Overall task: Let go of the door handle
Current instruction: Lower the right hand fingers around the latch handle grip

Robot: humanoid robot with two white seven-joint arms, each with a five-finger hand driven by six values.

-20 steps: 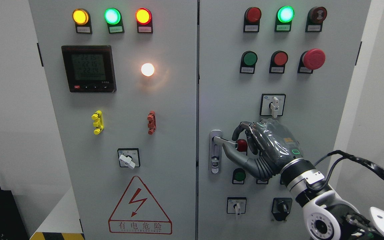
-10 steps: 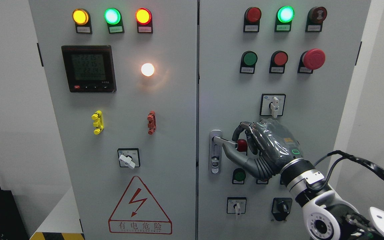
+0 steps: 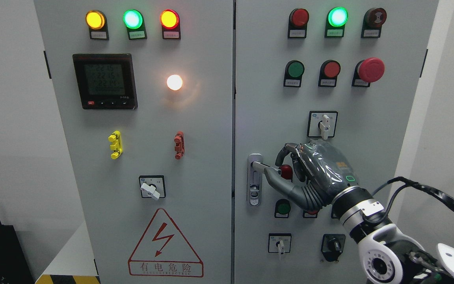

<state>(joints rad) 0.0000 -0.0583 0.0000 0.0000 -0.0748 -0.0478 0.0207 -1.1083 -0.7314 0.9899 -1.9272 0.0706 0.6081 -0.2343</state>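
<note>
The door handle (image 3: pixel 255 179) is mounted at the left edge of the right cabinet door (image 3: pixel 392 118), its silver lever turned out to the right. The lever is gripped by the right robot hand (image 3: pixel 309 173), thumb laid beneath it and fingers curled over its end, beside a red push button (image 3: pixel 286 172).

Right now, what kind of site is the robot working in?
Most likely an electrical room or a training mock-up: a grey two-door control cabinet with indicator lamps, a digital power meter and a high-voltage warning triangle. The right hand is at the door handle.
</note>
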